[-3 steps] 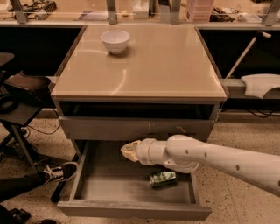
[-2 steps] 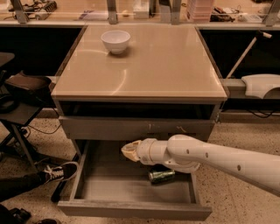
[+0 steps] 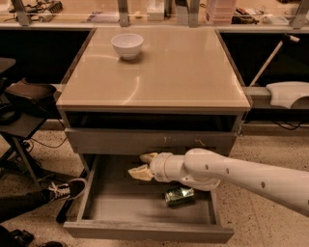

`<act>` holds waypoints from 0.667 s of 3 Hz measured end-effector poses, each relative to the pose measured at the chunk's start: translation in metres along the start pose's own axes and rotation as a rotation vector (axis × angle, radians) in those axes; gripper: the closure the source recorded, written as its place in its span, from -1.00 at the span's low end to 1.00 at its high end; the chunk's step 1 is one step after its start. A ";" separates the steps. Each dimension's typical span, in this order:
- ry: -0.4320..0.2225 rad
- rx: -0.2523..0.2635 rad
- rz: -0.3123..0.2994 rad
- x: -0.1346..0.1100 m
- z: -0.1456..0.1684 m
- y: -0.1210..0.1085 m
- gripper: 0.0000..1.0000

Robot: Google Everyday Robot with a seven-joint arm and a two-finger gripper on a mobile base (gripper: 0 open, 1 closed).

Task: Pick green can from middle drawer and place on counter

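The green can (image 3: 179,196) lies on its side on the floor of the open middle drawer (image 3: 149,230), right of centre. My gripper (image 3: 144,165) hovers over the drawer's back half, up and to the left of the can and not touching it. Its two beige fingers (image 3: 140,172) are apart with nothing between them. My white arm (image 3: 241,176) comes in from the right and passes just above the can. The beige counter (image 3: 183,72) tops the grey cabinet.
A white bowl (image 3: 127,45) stands at the counter's back left. A shut drawer front with pale scratches (image 3: 145,142) sits above the open drawer. A shoe (image 3: 67,189) and black chair (image 3: 24,96) are on the left. A cluttered ledge (image 3: 154,14) runs behind.
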State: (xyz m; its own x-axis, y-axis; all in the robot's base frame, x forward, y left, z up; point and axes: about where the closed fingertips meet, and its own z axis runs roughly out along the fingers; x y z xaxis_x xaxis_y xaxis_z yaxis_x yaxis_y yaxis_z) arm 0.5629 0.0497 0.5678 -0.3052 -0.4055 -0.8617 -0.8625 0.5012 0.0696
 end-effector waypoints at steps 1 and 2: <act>0.000 0.000 0.000 0.000 0.000 0.000 -1.00; 0.003 0.009 0.002 0.002 -0.002 0.002 -1.00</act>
State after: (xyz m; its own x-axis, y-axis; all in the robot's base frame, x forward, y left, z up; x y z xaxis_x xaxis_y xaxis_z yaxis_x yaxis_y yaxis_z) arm 0.5596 0.0490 0.5670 -0.3078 -0.4070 -0.8600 -0.8582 0.5090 0.0662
